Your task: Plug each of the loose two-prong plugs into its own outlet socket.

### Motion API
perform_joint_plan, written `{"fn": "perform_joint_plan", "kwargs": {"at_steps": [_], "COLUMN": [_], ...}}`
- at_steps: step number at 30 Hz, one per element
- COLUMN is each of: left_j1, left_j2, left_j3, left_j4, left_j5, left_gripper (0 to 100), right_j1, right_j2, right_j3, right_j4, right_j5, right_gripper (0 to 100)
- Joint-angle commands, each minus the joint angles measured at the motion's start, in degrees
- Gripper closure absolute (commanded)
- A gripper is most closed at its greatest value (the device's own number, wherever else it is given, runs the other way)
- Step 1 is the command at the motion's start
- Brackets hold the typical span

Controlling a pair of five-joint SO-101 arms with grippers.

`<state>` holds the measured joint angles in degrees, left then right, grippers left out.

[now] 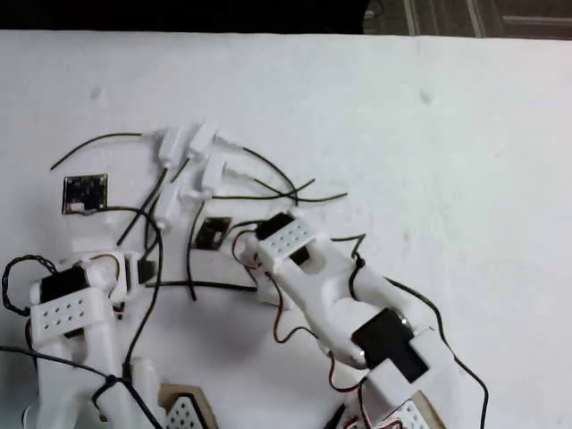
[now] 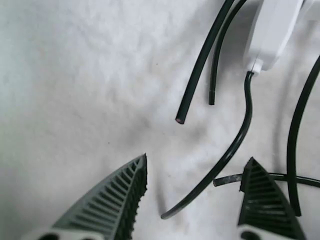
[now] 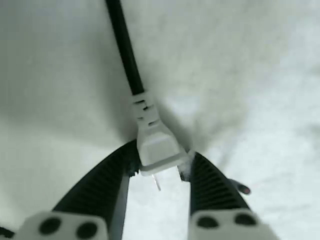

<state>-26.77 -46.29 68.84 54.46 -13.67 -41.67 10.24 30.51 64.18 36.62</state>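
My right gripper (image 3: 162, 155) is shut on a white two-prong plug (image 3: 156, 145). Its metal prongs (image 3: 156, 182) point back between the fingers, and its black cable (image 3: 124, 50) runs away over the white table. The right arm (image 1: 299, 255) lies near the table's middle in the high view. My left gripper (image 2: 197, 158) stands open just above the table, with a black cable (image 2: 225, 155) crossing between its fingers (image 2: 125, 200). A white plug body (image 2: 272, 35) lies beyond it. Several white plug and socket bodies (image 1: 192, 165) sit clustered ahead of both arms.
Black cables (image 1: 268, 188) sprawl around the cluster and between the arms. Two small dark square boards (image 1: 85, 192) (image 1: 213, 232) are carried on the arms above the white table (image 1: 447, 161). The left arm (image 1: 71, 308) stands at the front left. The table's far edge (image 1: 268, 34) meets a dark background.
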Motion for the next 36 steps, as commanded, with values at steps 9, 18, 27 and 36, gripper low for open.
{"fn": "perform_joint_plan", "kwargs": {"at_steps": [9,18,27,36], "left_j1": [-0.22,-0.22,-0.13,-0.13], "left_j2": [-1.45,-1.45,-1.45,-1.45], "left_j3": [-0.09,-0.09,-0.09,-0.09], "left_j4": [-1.23,-1.23,-1.32,-1.32], "left_j5": [-0.35,-0.35,-0.35,-0.35], "left_gripper": [70,70,70,70], "right_j1": [-0.75,10.15,20.79,24.22], "right_j2": [-11.03,-32.66,-54.02,-59.47], "right_j3": [-6.77,-6.68,-6.68,-2.81], "right_j4": [14.55,24.75,31.87,27.74], "right_j5": [-10.73,-12.31,-10.11,-11.16], "right_gripper": [98.0,98.0,98.0,98.0]}}
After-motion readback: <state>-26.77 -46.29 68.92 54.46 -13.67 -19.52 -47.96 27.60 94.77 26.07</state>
